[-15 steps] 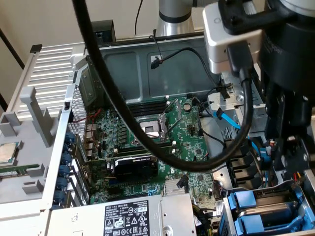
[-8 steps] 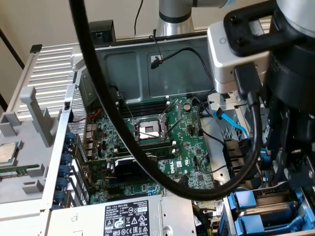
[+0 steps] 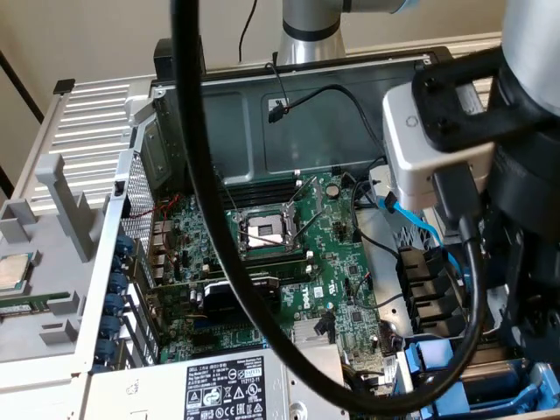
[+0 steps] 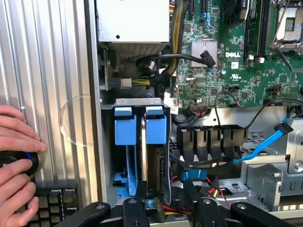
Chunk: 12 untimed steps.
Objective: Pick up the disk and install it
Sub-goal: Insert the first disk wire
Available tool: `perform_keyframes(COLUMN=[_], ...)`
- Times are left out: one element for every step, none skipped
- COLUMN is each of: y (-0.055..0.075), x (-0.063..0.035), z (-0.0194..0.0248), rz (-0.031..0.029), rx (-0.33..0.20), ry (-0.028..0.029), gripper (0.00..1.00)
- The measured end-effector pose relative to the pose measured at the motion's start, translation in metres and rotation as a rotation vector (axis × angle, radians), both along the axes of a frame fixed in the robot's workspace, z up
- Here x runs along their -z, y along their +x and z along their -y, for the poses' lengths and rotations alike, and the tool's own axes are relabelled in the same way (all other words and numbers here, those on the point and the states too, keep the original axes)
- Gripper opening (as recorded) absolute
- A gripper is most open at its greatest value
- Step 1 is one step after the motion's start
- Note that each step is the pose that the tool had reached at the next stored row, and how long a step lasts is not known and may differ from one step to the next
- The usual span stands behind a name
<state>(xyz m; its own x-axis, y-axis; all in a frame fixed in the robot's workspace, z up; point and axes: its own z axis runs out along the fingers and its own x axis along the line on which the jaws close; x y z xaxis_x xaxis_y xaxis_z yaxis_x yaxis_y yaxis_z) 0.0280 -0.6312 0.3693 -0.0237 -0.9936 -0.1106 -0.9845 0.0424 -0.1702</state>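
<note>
The disk (image 4: 152, 165) stands on edge in the drive bay (image 4: 138, 101), its dark body running down the slot. Its blue plastic carrier (image 4: 156, 128) caps the end towards the power supply. A second blue carrier (image 4: 125, 130) sits in the neighbouring slot, whose inside looks pale and hollow. My gripper (image 4: 163, 205) hangs directly over the disk's other end, its black links spread to either side. In the exterior view my arm (image 3: 525, 175) reaches into the case at the exterior view's right, above the blue carriers (image 3: 437, 359).
The open case holds a green motherboard (image 3: 289, 262) with a bare processor socket (image 3: 265, 232), a grey power supply (image 4: 132, 21), black connectors (image 4: 208, 142) and a blue cable (image 4: 265, 146). A person's hands (image 4: 14, 142) rest beside the case, near a keyboard (image 4: 52, 203). A thick black cable (image 3: 197, 175) crosses in front.
</note>
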Motion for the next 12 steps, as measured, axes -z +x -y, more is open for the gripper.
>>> perform_keyframes(y=[0.0006,0.0012,0.0018,0.0021,0.0024,0.0027,0.0029,0.0032,0.0036,0.0041,0.0050,0.0058], x=[0.0019,0.0038,0.0056,0.0070,0.0080,0.0086,0.0092,0.0097,0.0099,0.0099,0.0103,0.0109], z=[0.0014,0.0019,0.0020,0.0020,0.0021,0.0021,0.0021,0.0021,0.0020,0.0020,0.0023,0.0030], rz=[-0.0004,-0.0007,-0.0009,-0.0009,-0.0009,-0.0010,-0.0010,-0.0009,-0.0009,-0.0006,-0.0004,-0.0003], rx=[-0.003,-0.007,-0.016,-0.029,-0.045,-0.057,-0.071,-0.084,-0.095,-0.102,-0.107,-0.109], ry=[0.0001,0.0003,0.0001,0.0001,0.0000,-0.0002,-0.0001,0.0000,0.0000,-0.0001,0.0008,0.0024], gripper=[0.44,0.44,0.44,0.44,0.44,0.44,0.44,0.44,0.44,0.44,0.44,0.44])
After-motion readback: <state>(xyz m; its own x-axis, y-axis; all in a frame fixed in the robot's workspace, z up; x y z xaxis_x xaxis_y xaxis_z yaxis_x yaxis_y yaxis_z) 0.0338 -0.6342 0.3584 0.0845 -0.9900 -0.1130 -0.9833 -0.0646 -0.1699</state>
